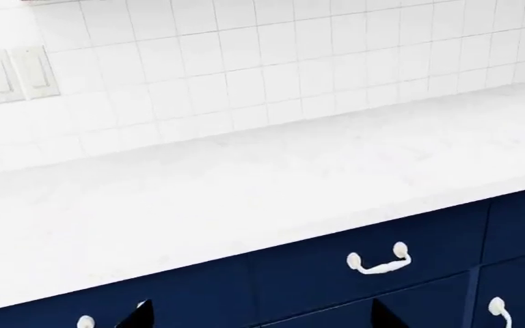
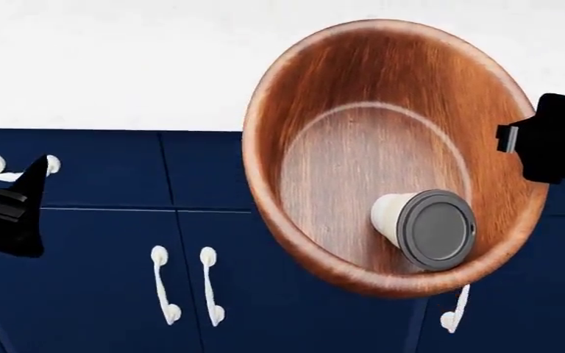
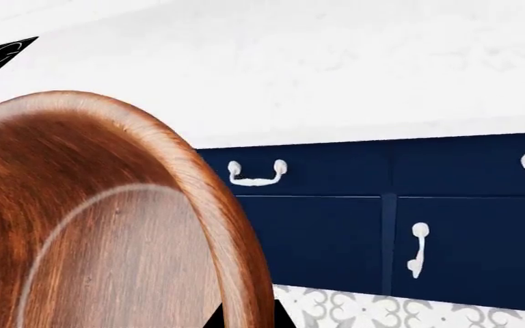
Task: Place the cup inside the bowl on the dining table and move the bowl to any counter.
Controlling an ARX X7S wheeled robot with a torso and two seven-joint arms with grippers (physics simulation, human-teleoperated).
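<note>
The reddish-brown wooden bowl (image 2: 361,95) hangs in the air, tipped toward the head camera, in front of the cabinets and the counter (image 2: 115,59) edge. The cream cup (image 2: 425,224) with its dark grey lid lies on its side in the bowl's bottom. My right gripper (image 2: 530,140) is shut on the bowl's right rim; in the right wrist view that rim (image 3: 235,273) runs between the two dark fingertips (image 3: 286,320). My left gripper (image 2: 27,184) hovers low at the left, open and holding nothing, its fingertips (image 1: 139,316) wide apart facing the counter (image 1: 244,184). The dining table is out of view.
Navy cabinet fronts (image 2: 86,257) with white handles (image 2: 165,287) stand under the counter. White square wall tiles (image 1: 272,61) and two light switches (image 1: 16,74) back it. Patterned floor tiles (image 3: 381,311) lie below the cabinets.
</note>
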